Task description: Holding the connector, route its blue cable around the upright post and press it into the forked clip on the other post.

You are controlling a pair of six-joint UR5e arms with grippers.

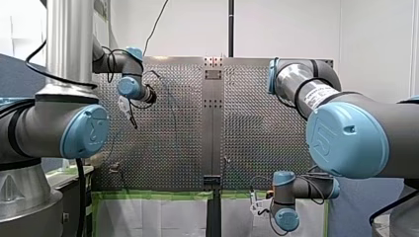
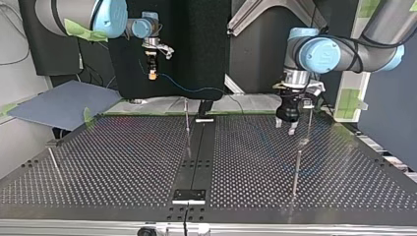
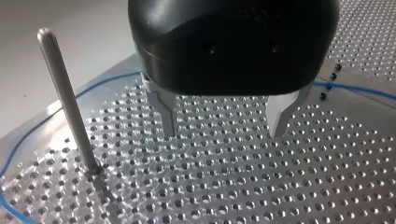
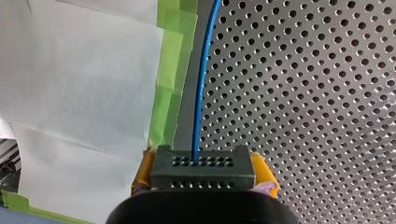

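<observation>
My right gripper (image 4: 204, 179) is shut on the black connector (image 4: 203, 168), which sits between its yellow pads (image 4: 264, 170). The blue cable (image 4: 202, 79) leaves the connector and runs ahead along the table's edge. In the top view my right gripper (image 2: 153, 73) hangs above the table's far edge, and the cable (image 2: 196, 90) sags away from it. My left gripper (image 3: 224, 128) is open just above the perforated plate, with nothing between its metal fingers. A plain upright post (image 3: 69, 102) stands beside it, and the cable (image 3: 28, 135) curves around behind that post. I cannot pick out the forked clip.
Several thin posts rise from the table in the top view: one at the middle (image 2: 187, 118), two near my left gripper (image 2: 296, 169) and one at the view's left (image 2: 53, 160). Green tape (image 4: 170, 70) and white paper (image 4: 79, 93) line the table's edge.
</observation>
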